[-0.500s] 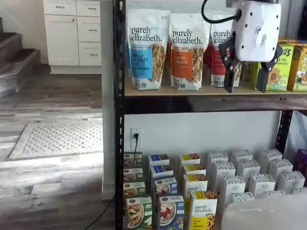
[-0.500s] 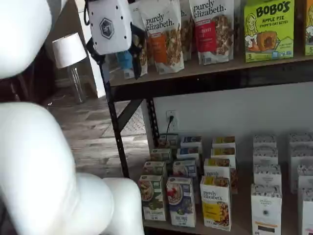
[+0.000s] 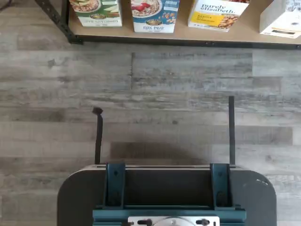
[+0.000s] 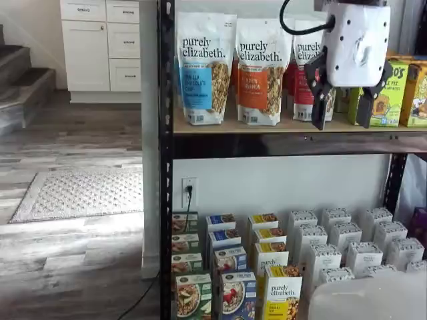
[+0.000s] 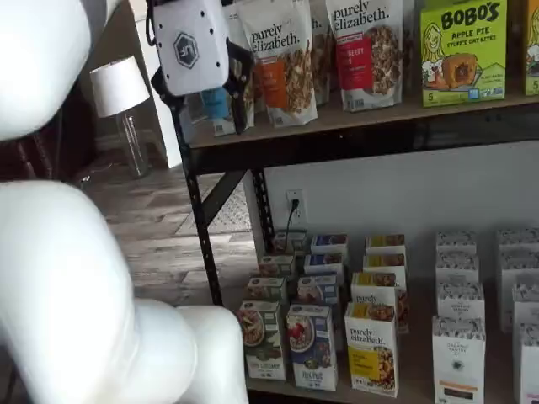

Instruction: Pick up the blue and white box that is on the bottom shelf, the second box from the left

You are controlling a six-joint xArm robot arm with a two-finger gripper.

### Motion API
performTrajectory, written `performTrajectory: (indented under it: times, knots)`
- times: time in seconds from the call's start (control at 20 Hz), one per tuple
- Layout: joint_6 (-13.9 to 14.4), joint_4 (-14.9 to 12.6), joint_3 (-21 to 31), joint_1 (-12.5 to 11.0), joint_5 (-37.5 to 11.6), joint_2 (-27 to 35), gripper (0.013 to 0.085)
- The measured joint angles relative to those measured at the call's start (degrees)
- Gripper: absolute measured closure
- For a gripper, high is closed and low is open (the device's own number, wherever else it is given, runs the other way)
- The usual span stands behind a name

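One blue and white box (image 4: 238, 295), bottom centre of frame on the bottom shelf (image 5: 404, 389), looks light, stiff yet crushable; grip its flat sides. End effector (image 4: 344, 119), upper right, hangs spread and empty.

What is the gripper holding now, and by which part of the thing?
Nothing. The gripper is open with an empty gap between its black fingers, up at the level of the bag shelf. The blue and white box stands untouched on the bottom shelf.

tool (image 4: 343, 115) edged slightly right in a shelf view, boxes unmoved
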Motion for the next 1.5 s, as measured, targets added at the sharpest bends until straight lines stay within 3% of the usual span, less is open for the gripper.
performTrajectory:
  times: [0.6, 1.15, 1.5]
  knots:
    - [-1.5, 0.1, 8.1, -1.7, -8.4, -0.3, 0.013]
    - [-2.7, 0.1, 19.6, -2.8, -22.5, 1.1, 0.013]
    - [-4.1, 1.0, 24.2, -4.1, -30.0, 3.1, 0.013]
